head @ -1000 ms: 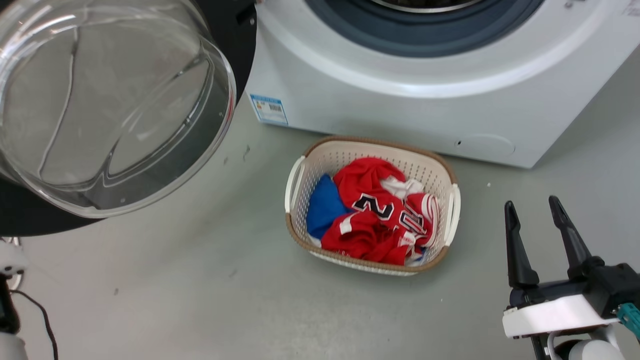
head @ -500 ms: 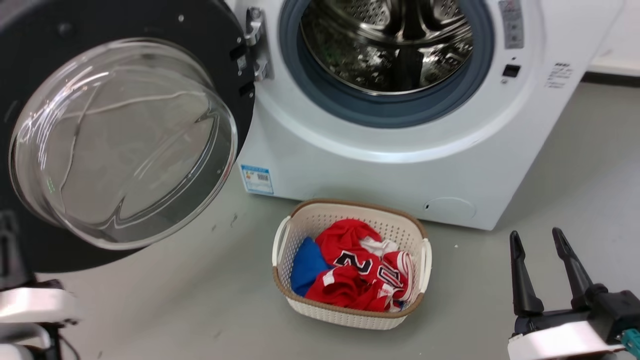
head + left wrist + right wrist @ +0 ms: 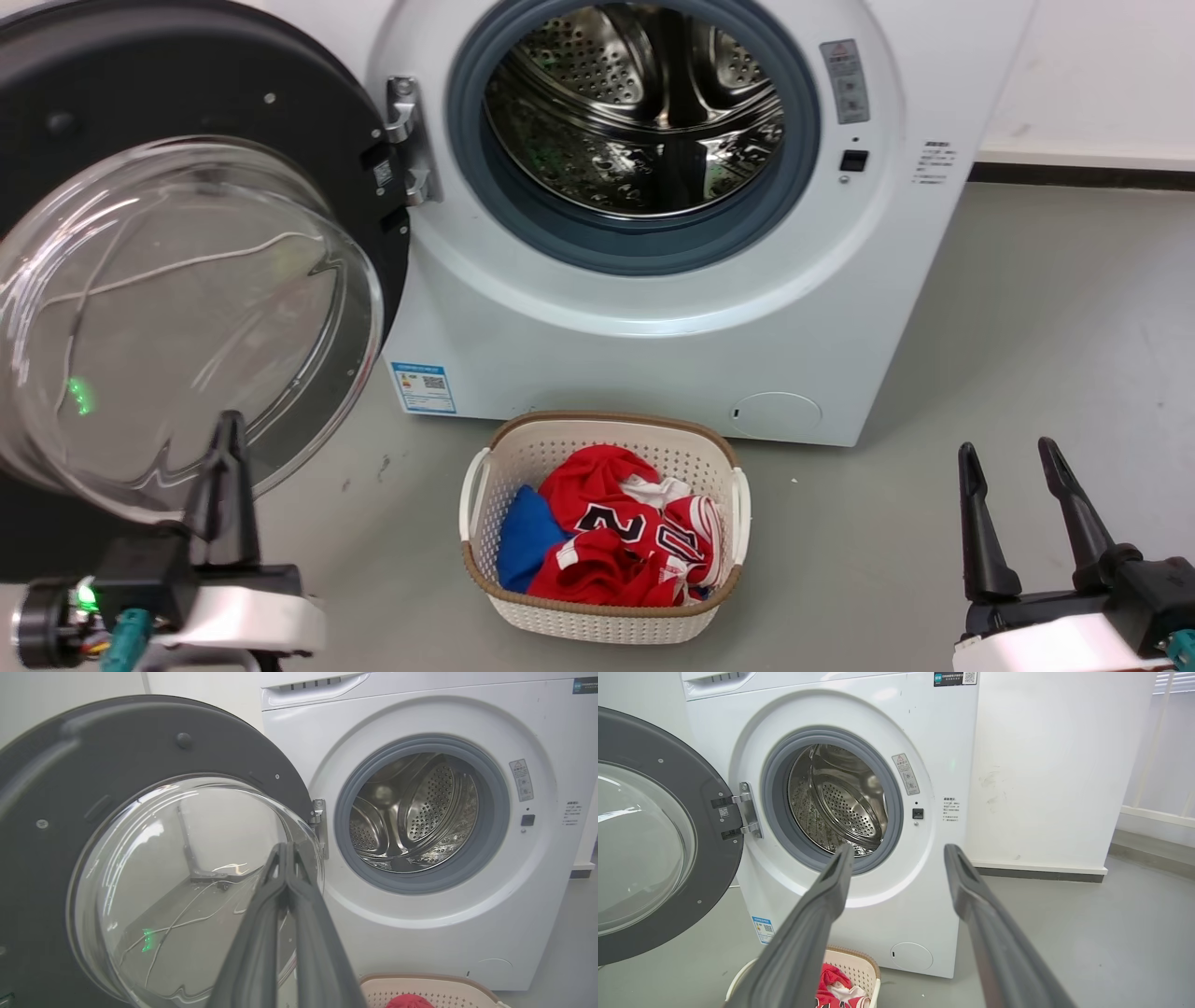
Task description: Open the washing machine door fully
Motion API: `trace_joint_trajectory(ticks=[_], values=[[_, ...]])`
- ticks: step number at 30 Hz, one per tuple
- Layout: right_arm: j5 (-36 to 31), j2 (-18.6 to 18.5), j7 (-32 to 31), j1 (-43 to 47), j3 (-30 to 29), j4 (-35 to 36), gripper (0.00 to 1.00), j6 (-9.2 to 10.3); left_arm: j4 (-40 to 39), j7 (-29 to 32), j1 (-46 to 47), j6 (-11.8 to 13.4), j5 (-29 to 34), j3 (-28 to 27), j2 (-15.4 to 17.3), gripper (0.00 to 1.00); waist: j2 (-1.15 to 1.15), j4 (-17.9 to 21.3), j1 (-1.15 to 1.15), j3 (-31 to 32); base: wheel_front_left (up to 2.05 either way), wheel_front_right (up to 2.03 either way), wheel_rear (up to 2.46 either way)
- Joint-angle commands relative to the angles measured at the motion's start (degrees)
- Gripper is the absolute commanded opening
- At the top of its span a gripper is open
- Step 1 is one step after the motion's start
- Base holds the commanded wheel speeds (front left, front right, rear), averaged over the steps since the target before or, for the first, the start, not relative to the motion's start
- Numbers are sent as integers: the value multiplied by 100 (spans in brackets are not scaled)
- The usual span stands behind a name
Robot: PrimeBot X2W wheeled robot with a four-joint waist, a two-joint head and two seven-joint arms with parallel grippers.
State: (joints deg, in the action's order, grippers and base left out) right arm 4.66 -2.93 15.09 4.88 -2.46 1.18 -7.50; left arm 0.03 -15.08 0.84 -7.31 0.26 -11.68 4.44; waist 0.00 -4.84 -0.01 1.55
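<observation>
Position of washing machine door (image 3: 177, 271): far left of the head view, swung well clear of the opening, inner face and clear glass bowl (image 3: 187, 882) turned toward the robot. Door plane runs roughly left-right out from its hinge, so the free edge is the leftmost part and is cut off by the frame edge.

Low in front of the bowl: left gripper (image 3: 227, 431), fingers pressed together, holding nothing, pointing up. In the left wrist view the joined tips overlap the glass on its hinge side. Contact or gap: cannot tell. The door lies ahead of this gripper and mostly to its left.

Next right: hinge (image 3: 406, 140), metal, on the left flank of the opening, axis vertical. Judgement: any swing left is backward, away from the robot, about this axis. A push out toward the free edge would give more leverage than one near the hinge. The left arm is clearly the nearer.

Centre: washing machine (image 3: 653, 355), steel drum (image 3: 635, 103) fully exposed. Judgement: task done or nearly so; remaining hinge travel cannot be read.

Floor (image 3: 934, 523) just before the machine: basket (image 3: 607, 425) of red and blue clothes (image 3: 616, 551).

Far right: right gripper (image 3: 1005, 453), fingers apart, empty, well apart from the door.
</observation>
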Motion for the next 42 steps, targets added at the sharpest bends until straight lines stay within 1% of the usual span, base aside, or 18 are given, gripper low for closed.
trace_joint_trajectory(ticks=[1,9,13,18,19,20,25,35,42], values=[[-4,10,10,67,-4,20,100,1,-32,-13,-94,17,-37,64,-45,0,0,87,1,29,0,0,0],[15,11,10,127,7,34,100,1,-20,-13,-367,198,-185,748,-140,0,0,329,1,33,0,0,0],[37,11,10,176,20,20,100,2,23,-13,-452,385,-206,980,-149,0,0,423,1,23,0,0,0],[52,11,10,226,-6,15,100,1,29,-13,-533,602,-274,1124,-151,0,0,490,1,7,0,0,0],[55,11,10,227,-8,13,100,1,53,-13,-549,645,-300,1144,-153,35,0,496,1,4,0,0,0],[58,11,10,232,-13,12,100,1,51,-13,-547,678,-302,1159,-156,100,0,499,1,-1,0,0,0],[79,11,10,234,-20,6,100,1,69,-13,-591,779,-334,1228,-157,100,0,509,1,-11,0,0,0],[112,11,10,216,-3,-4,100,1,213,-13,-526,827,-349,1309,-157,100,0,481,1,-12,0,0,0],[140,11,10,237,-5,12,100,1,286,-13,-563,865,-345,1262,-157,100,0,477,1,-7,0,0,0]])
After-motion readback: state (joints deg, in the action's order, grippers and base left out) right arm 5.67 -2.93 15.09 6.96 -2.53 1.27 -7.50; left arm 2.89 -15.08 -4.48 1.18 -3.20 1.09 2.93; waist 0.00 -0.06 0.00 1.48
